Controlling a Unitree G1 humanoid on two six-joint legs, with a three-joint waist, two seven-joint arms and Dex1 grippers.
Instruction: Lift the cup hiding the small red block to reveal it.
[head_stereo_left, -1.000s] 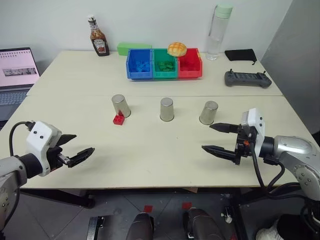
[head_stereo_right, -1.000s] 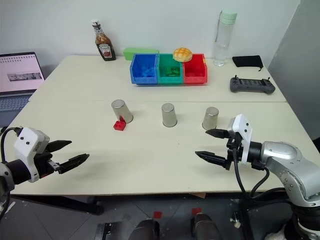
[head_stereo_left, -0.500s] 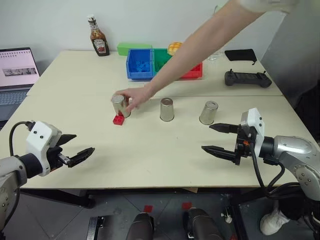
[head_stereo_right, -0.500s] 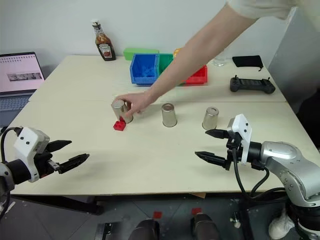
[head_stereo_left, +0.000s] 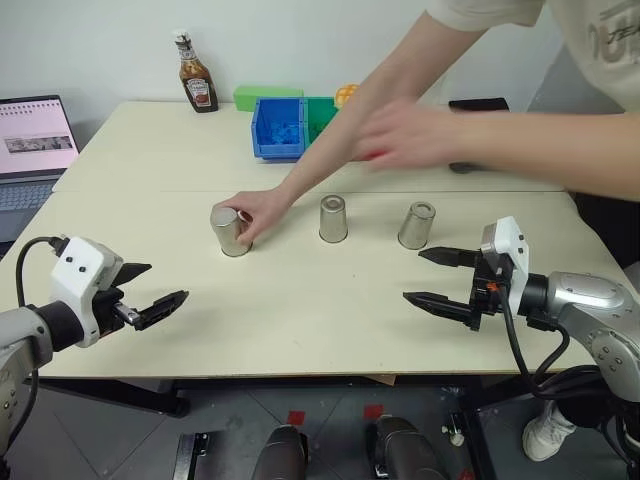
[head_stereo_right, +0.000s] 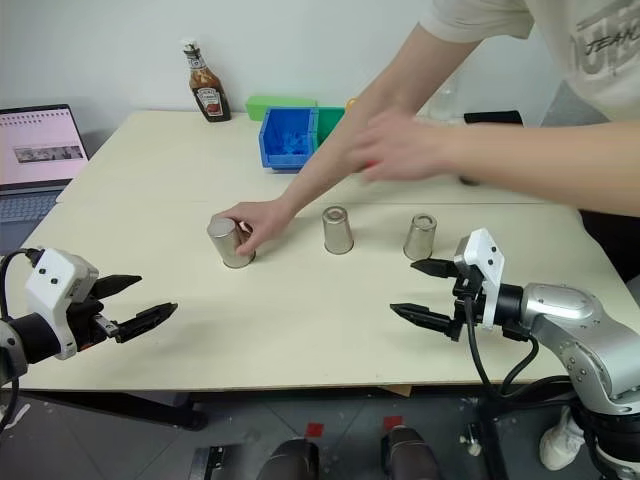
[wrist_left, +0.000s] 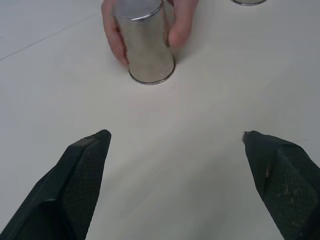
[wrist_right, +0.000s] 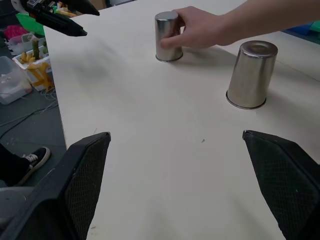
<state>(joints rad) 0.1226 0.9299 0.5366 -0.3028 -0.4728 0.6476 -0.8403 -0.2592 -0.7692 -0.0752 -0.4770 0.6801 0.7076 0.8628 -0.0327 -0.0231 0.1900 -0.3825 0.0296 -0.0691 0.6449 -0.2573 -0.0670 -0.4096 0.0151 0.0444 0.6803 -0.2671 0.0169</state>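
Head views: three upturned steel cups are seen in a row on the cream table (head_stereo_left: 300, 320). The left cup (head_stereo_left: 230, 231) is gripped by a person's hand (head_stereo_left: 262, 212), reached in from the far right. The middle cup (head_stereo_left: 333, 218) and right cup (head_stereo_left: 416, 225) stand untouched. A second hand (head_stereo_left: 405, 132), blurred, is held above the table's far side, covering most of the bins; only the blue bin (head_stereo_left: 278, 128) and a strip of the green bin (head_stereo_left: 322, 113) are visible. A ketchup bottle (head_stereo_left: 197, 73) is seen at the far left, a laptop (head_stereo_left: 35, 140) off the left edge. The left gripper (head_stereo_left: 155, 296) and right gripper (head_stereo_left: 432, 275) are held at the near edge, both with jaws spread wide, nothing between them.

Small red block: not visible; whether it is under the left cup cannot be told.

Left wrist view: the left cup (wrist_left: 145, 42) is seen close, rim flat on the table, with fingers (wrist_left: 179, 26) wrapped on both sides. The far views do not give that rim contact. The own fingertips are shown well apart.

Right wrist view: the middle cup (wrist_right: 250, 74) is nearer, the held cup (wrist_right: 167, 36) beyond it, and the left gripper (wrist_right: 62, 18) is seen across the table. The floor and a shoe (wrist_right: 31, 159) below the table edge are added.
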